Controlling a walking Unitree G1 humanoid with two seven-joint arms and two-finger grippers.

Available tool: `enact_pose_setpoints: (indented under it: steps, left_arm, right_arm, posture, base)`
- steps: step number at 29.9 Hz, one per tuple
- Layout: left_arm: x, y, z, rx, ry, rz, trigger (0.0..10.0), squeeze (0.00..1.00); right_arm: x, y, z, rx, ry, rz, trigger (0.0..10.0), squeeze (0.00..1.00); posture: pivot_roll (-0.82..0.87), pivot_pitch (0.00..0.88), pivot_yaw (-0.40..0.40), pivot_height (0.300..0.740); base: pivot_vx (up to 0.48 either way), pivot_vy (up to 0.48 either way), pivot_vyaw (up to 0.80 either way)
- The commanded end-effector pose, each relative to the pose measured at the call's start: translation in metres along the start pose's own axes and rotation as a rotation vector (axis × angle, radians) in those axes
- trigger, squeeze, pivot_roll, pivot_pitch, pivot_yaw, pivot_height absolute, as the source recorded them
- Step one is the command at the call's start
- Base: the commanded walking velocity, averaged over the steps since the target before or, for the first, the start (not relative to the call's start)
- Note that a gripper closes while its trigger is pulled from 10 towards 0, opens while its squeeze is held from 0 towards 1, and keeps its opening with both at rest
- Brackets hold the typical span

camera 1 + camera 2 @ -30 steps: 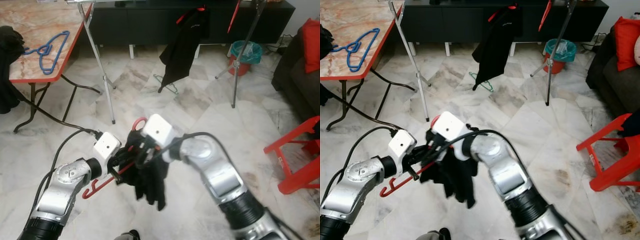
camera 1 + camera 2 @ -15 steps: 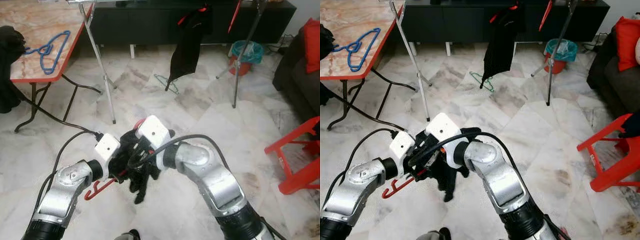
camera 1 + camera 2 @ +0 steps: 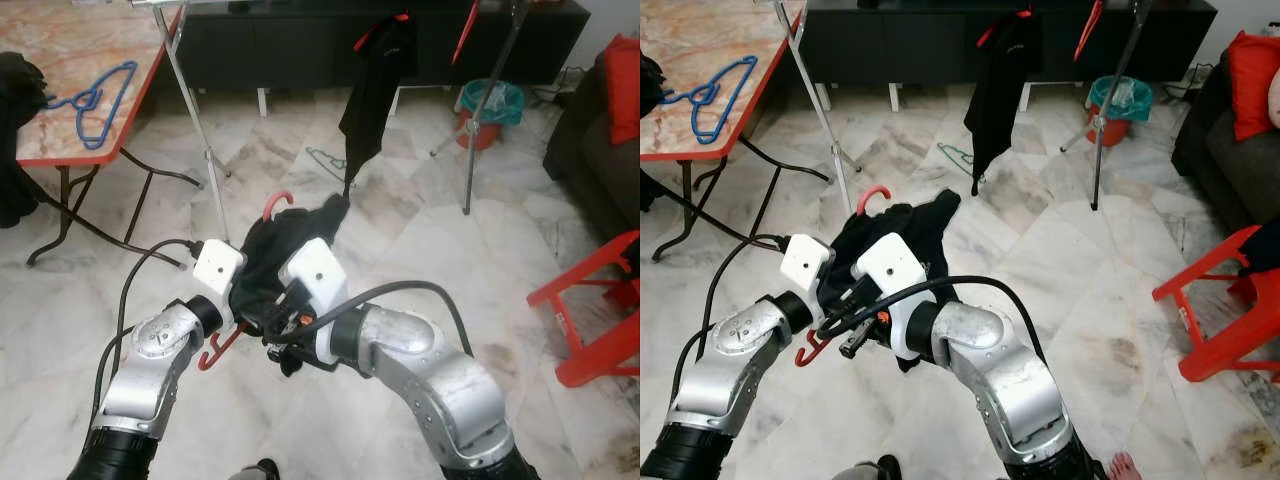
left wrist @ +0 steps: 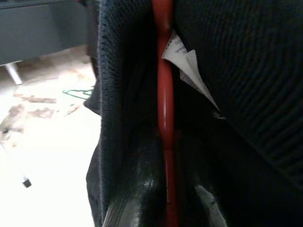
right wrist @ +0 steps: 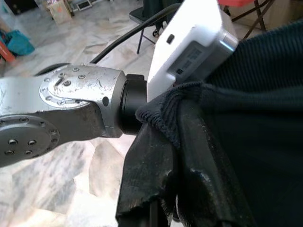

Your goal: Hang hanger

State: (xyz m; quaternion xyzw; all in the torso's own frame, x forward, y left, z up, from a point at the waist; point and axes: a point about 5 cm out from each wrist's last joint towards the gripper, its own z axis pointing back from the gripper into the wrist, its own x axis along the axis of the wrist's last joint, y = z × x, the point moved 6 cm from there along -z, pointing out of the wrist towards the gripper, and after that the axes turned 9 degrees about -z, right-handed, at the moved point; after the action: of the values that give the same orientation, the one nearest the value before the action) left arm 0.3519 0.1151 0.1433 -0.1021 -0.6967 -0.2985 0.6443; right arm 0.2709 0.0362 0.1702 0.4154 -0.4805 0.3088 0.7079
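Marble floor below, both grippers clamp the red hanger with its black garment, left gripper and right gripper side by side, hook upward toward the clothes rack ahead.

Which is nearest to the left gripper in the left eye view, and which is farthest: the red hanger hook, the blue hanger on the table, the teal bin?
1. Red hanger hook: just above the left gripper.
2. Blue hanger: on the table, far left.
3. Teal bin: far right, at the back.
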Motion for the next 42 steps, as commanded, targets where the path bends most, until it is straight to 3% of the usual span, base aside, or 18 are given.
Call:
enact_pose_setpoints:
  steps: [1, 5, 10, 14, 19, 22, 31, 32, 33, 34, 35, 42]
  left_arm:
    - [0.019, 0.006, -0.006, 0.041, -0.071, 0.010, 10.0, 0.00]
    - [0.024, -0.001, -0.008, 0.019, -0.091, 0.015, 10.0, 0.00]
    - [0.027, 0.011, -0.011, 0.117, -0.100, 0.012, 10.0, 0.00]
    - [0.021, 0.020, -0.012, 0.173, -0.066, -0.010, 10.0, 0.00]
    - [0.022, 0.031, -0.012, 0.235, -0.070, -0.012, 10.0, 0.00]
    - [0.029, 0.037, -0.011, 0.279, -0.102, 0.002, 10.0, 0.00]
    - [0.043, 0.037, -0.013, 0.293, -0.181, 0.061, 10.0, 0.00]
    - [0.045, 0.038, -0.013, 0.295, -0.193, 0.070, 10.0, 0.00]
    - [0.047, 0.038, -0.013, 0.297, -0.202, 0.074, 10.0, 0.00]
    - [0.048, 0.039, -0.013, 0.300, -0.207, 0.075, 10.0, 0.00]
    - [0.050, 0.039, -0.012, 0.304, -0.215, 0.076, 10.0, 0.00]
    - [0.053, 0.041, -0.011, 0.310, -0.235, 0.087, 10.0, 0.00]
  right_arm:
    - [0.003, 0.013, 0.002, 0.057, -0.018, -0.015, 10.0, 0.00]
    - [0.000, 0.010, 0.009, 0.055, -0.027, -0.018, 10.0, 0.00]
    - [-0.006, 0.008, 0.026, 0.064, -0.026, -0.004, 10.0, 0.00]
    - [-0.012, -0.034, 0.047, -0.115, -0.027, -0.038, 10.0, 0.00]
    - [-0.003, -0.051, 0.060, -0.153, -0.134, -0.127, 10.0, 0.00]
    - [-0.021, -0.067, 0.067, -0.208, -0.099, -0.120, 10.0, 0.00]
    - [-0.025, -0.071, 0.071, -0.199, -0.151, -0.151, 10.0, 0.00]
    - [-0.027, -0.073, 0.071, -0.206, -0.153, -0.157, 10.0, 0.38]
    - [-0.029, -0.076, 0.072, -0.211, -0.159, -0.161, 10.0, 0.85]
    - [-0.029, -0.078, 0.073, -0.215, -0.169, -0.166, 10.0, 0.85]
    - [-0.029, -0.080, 0.073, -0.216, -0.176, -0.169, 10.0, 1.00]
    - [-0.031, -0.084, 0.075, -0.222, -0.189, -0.168, 10.0, 1.00]
  posture:
    - [0.02, 0.146, -0.011, 0.740]
    - [0.02, 0.144, -0.012, 0.740]
    - [0.02, 0.143, -0.011, 0.740]
    - [0.02, 0.142, -0.007, 0.740]
    - [0.01, 0.139, -0.005, 0.740]
    - [0.02, 0.129, -0.005, 0.740]
    - [0.02, 0.118, -0.004, 0.740]
    - [0.02, 0.118, -0.004, 0.740]
    - [0.02, 0.119, -0.005, 0.740]
    - [0.02, 0.122, -0.006, 0.740]
    - [0.02, 0.122, -0.005, 0.740]
    - [0.02, 0.134, -0.009, 0.740]
  base:
    - [0.000, 0.000, 0.00]
    - [0.000, 0.000, 0.00]
    - [0.000, 0.000, 0.00]
    - [0.000, 0.000, 0.00]
    - [0.000, 0.000, 0.00]
    - [0.000, 0.000, 0.00]
    - [0.000, 0.000, 0.00]
    - [0.000, 0.000, 0.00]
    - [0.000, 0.000, 0.00]
    - [0.000, 0.000, 0.00]
    - [0.000, 0.000, 0.00]
    - [0.000, 0.000, 0.00]
